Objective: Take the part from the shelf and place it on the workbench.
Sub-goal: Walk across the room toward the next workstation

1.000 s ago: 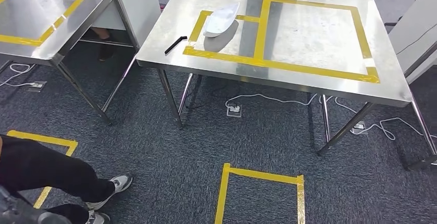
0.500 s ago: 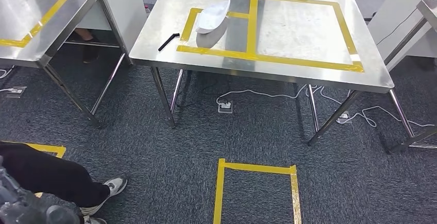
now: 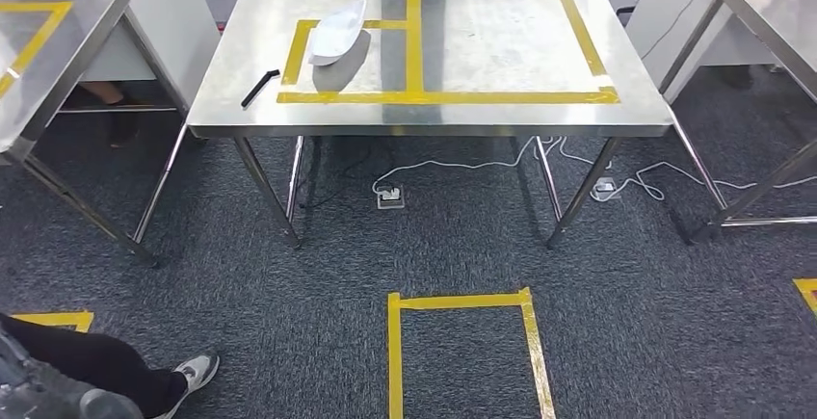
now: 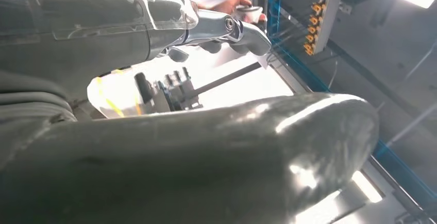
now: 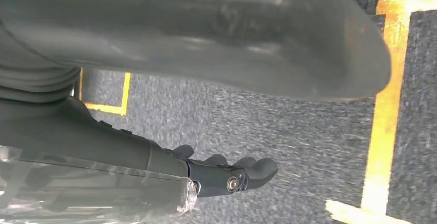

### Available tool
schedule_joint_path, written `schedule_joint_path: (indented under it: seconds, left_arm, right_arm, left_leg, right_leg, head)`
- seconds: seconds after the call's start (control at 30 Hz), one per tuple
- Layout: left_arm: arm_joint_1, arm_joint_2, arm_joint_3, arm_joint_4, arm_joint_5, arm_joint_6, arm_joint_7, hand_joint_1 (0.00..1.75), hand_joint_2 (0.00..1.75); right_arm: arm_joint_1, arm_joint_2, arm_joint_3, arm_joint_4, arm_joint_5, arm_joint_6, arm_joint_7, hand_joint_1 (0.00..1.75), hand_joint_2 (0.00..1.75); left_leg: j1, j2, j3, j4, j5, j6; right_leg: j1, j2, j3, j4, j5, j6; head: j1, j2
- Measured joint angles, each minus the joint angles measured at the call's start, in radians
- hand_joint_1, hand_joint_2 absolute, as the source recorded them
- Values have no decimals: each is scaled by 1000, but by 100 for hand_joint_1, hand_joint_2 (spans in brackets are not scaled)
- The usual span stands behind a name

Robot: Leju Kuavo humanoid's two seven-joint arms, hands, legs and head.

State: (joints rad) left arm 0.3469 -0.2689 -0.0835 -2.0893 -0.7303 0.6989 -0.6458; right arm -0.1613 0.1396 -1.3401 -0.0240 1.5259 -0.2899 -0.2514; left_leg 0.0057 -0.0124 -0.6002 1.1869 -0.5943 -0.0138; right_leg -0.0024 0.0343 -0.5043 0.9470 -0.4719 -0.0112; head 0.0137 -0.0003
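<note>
Meanwhile the whole head view had swung over the last second, which reads as the robot turning, not as furniture sliding: the square stainless-steel surface with yellow tape outlines (image 3: 424, 120) had drifted from the upper right of the picture to sit squarely at twelve o'clock, and the yellow tape rectangle on the dark carpet (image 3: 462, 301) now lay almost dead ahead at six o'clock. On that surface the white curved boat-shaped part (image 3: 337, 34) lay inside the smaller taped box at about eleven o'clock, with a thin black bar (image 3: 260, 89) just beside the tape toward ten o'clock, both keeping their places relative to the tape. A person's dark trouser leg and grey sneaker (image 3: 193, 373) sat at seven o'clock. The right hand (image 5: 227, 175) hung over the carpet with its fingers loosely extended and nothing in them. The left hand (image 4: 227, 28) was raised toward a blue-framed rack, fingers spread; a person's fingers showed just past it, and whether anything was held I could not tell. Judging from this, the part already rested on the workbench, and the turn seemed to be taking the robot round toward the table on the right.
</note>
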Motion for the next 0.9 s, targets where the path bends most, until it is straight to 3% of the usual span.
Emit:
schedule_joint_path:
  seconds: [0.07,0.13,0.2,0.27,0.33,0.4,0.43,0.47,0.5,0.57,0.63,0.7,0.77,0.83,0.9]
  left_arm:
    - [0,0,0,0,0,0,0,0,0]
    - [0,0,0,-1,0,0,0,0,0]
    - [0,-1,-1,-1,0,0,0,0,0]
    - [0,-2,-2,-2,0,0,0,0,0]
    - [0,-2,-3,-2,0,0,0,0,0]
    - [1,-2,-3,-2,0,0,0,0,0]
    - [1,-2,-3,-1,0,0,0,0,0]
    - [1,-2,-3,-1,0,0,0,0,0]
    - [1,-2,-3,-1,0,0,0,0,0]
    - [1,-2,-3,-1,2,0,0,0,0]
    - [1,-2,-3,-1,8,0,0,0,0]
    - [1,-2,-3,-1,14,0,0,0,0]
    - [1,-1,-3,-2,20,0,0,0,0]
    - [1,0,-3,-3,26,0,0,0,0]
    - [2,0,-2,-4,33,0,0,0,0]
  right_arm:
    - [-2,0,0,0,0,0,0,0,0]
    - [-5,1,0,0,0,2,0,0,0]
    - [-6,1,0,0,0,3,0,0,0]
    - [-5,0,0,0,0,3,0,0,0]
    - [-6,0,0,0,0,3,0,0,0]
    - [-6,0,0,0,0,3,0,0,0]
    - [-4,0,0,0,0,3,0,0,0]
    - [-1,0,0,0,0,3,0,0,0]
    - [1,0,0,0,0,3,0,0,0]
    - [2,0,0,0,0,4,0,0,0]
    - [-1,0,0,0,0,5,0,0,0]
    - [-2,0,0,0,0,7,0,0,0]
    - [0,-2,0,0,0,7,1,0,0]
    - [0,-3,0,0,0,7,1,0,0]
    - [0,-2,0,0,0,7,1,0,0]
  left_leg:
    - [6,-46,77,-143,58,3]
    - [6,-79,114,-215,72,11]
    - [4,-61,117,-224,74,22]
    - [7,-35,118,-230,83,33]
    - [8,-7,115,-234,88,38]
    - [6,21,110,-234,89,39]
    - [6,33,108,-233,89,39]
    - [5,43,108,-233,88,38]
    - [5,53,108,-233,88,37]
    - [2,67,111,-231,86,31]
    - [-3,79,112,-229,84,20]
    - [-4,90,113,-229,84,10]
    - [-1,64,107,-210,64,-3]
    - [2,17,64,-118,5,-11]
    - [3,4,-6,21,-55,-10]
  right_leg:
    - [-2,22,-2,5,1,8]
    - [-4,43,-9,8,2,22]
    - [-8,64,-15,5,7,37]
    - [-9,46,-28,31,-12,44]
    - [-8,-1,-76,141,-82,51]
    - [-8,-24,-133,277,-148,60]
    - [-9,-28,-143,307,-154,62]
    - [-10,-31,-133,299,-142,63]
    - [-10,-36,-106,253,-113,63]
    - [-9,-66,-27,103,-49,56]
    - [-6,-87,13,16,-23,41]
    - [-3,-77,9,11,-23,25]
    - [-4,-64,7,8,-18,10]
    - [-4,-50,5,6,-12,-2]
    - [0,-32,1,7,-10,-7]
  head:
    - [-4,0]
    - [-7,0]
    - [-8,0]
    - [-5,0]
    - [10,0]
    - [23,0]
    - [27,0]
    - [29,0]
    - [31,0]
    - [36,0]
    - [34,0]
    - [28,0]
    - [24,0]
    - [17,0]
    - [7,0]
